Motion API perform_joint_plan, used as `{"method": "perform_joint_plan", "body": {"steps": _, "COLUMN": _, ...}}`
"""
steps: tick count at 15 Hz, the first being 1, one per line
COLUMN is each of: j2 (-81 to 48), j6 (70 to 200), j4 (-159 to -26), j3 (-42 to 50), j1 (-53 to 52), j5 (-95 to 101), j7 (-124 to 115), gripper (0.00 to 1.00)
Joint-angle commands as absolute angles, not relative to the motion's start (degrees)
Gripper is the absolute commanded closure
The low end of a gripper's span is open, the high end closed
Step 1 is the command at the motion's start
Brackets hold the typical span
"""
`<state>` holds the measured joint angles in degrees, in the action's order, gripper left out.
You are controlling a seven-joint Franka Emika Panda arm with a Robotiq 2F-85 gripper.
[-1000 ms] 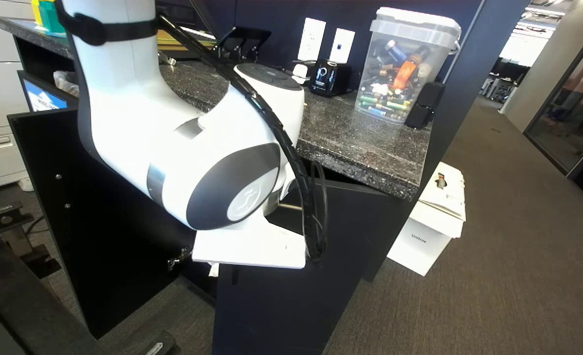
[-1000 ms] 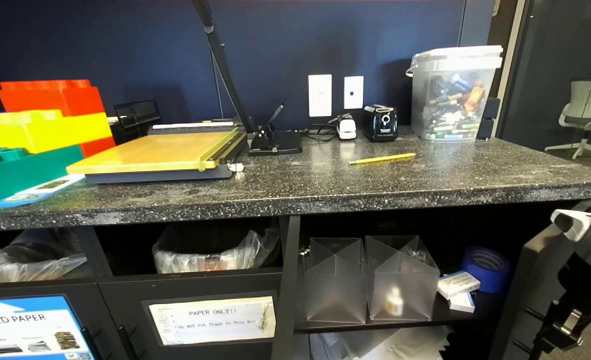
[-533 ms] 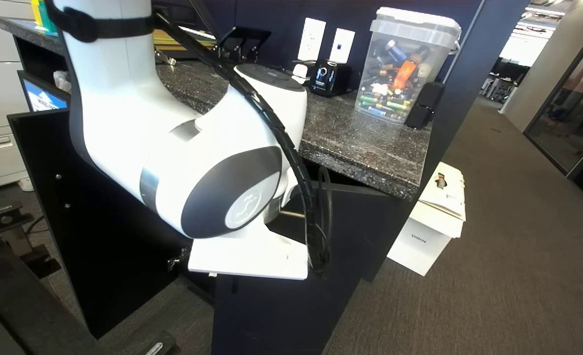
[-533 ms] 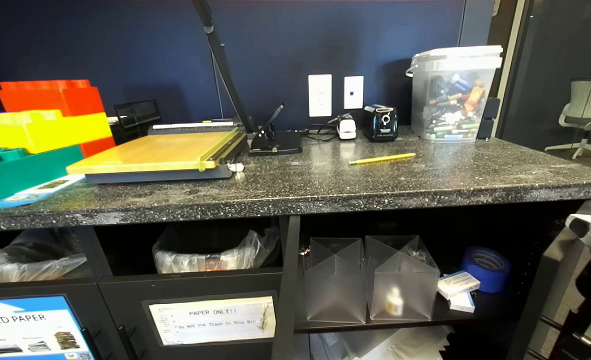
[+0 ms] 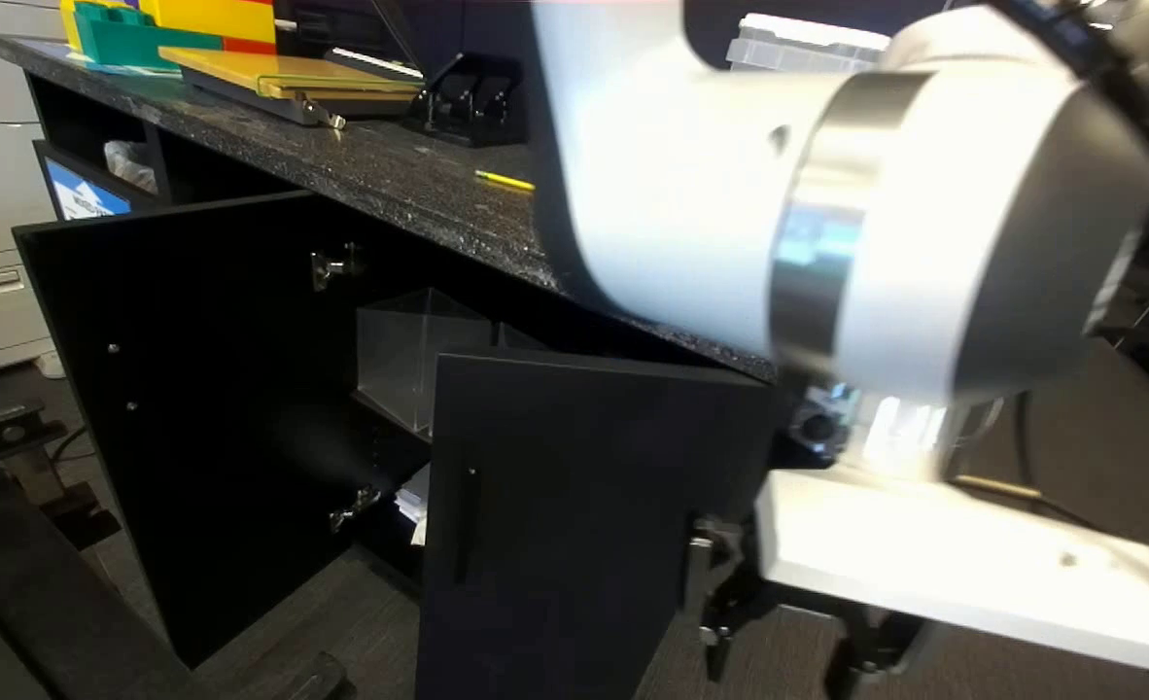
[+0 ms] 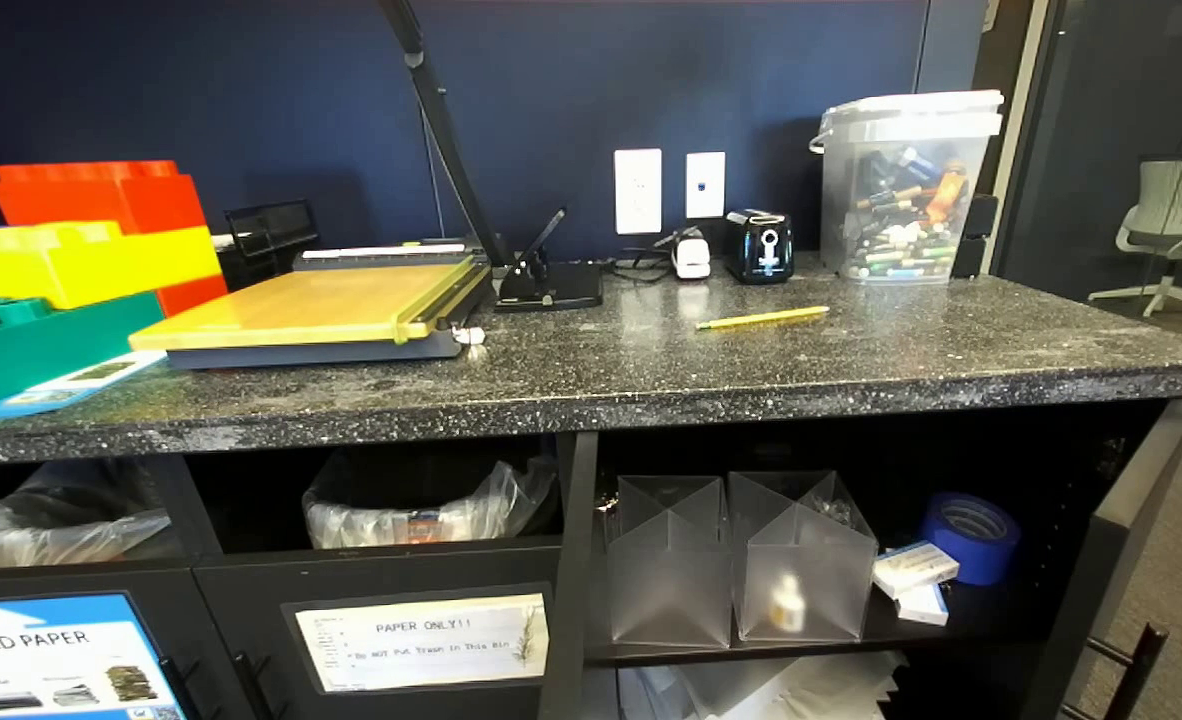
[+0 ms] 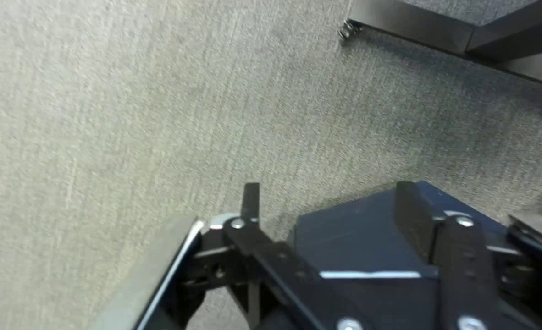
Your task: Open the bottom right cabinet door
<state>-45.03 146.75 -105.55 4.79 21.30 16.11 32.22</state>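
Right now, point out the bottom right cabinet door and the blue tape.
Bottom right cabinet door [image 5: 584,525]: in an exterior view, middle of its outer face.
Blue tape [image 6: 981,562]: in an exterior view, roll's lower part.

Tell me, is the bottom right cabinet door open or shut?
Open: the bottom right cabinet door stands angled outward in both exterior views, with clear boxes visible inside.

The tool [image 7: 328,199], its 2 fingers [image 7: 251,199] apart, hangs above gray carpet [image 7: 124,105].
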Motion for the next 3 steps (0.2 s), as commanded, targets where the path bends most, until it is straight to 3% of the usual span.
{"method": "perform_joint_plan", "body": {"steps": 1, "j2": -45.1, "j6": 142.5, "j4": -102.5, "j3": 6.5, "j1": 21.1, "j5": 15.8, "j7": 32.0, "gripper": 0.00}}
{"method": "perform_joint_plan", "body": {"steps": 2, "j2": -45.0, "j6": 140.9, "j4": -100.9, "j3": 7.1, "j1": 21.3, "j5": 15.9, "j7": 32.1, "gripper": 0.13}}
{"method": "perform_joint_plan", "body": {"steps": 3, "j2": -45.0, "j6": 141.0, "j4": -100.8, "j3": 7.1, "j1": 21.4, "j5": 15.9, "j7": 32.2, "gripper": 0.07}}
